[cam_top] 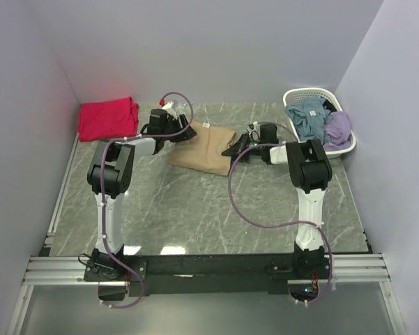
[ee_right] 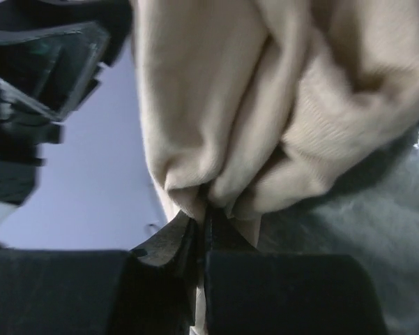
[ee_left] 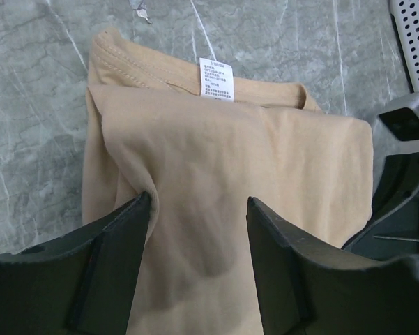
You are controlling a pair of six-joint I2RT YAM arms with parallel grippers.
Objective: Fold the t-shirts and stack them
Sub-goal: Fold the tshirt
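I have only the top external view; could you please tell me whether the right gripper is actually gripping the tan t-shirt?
Observer: Yes. The right wrist view shows the right gripper shut on a bunched fold of the tan t-shirt.
Operator: Thank you. Is the other arm gripping it too?
Observer: No. The left gripper is open over the cloth and pinches nothing.
Operator: Does anything show the shirt's orientation?
Observer: The white neck label shows at the shirt's edge farthest from the arm bases.
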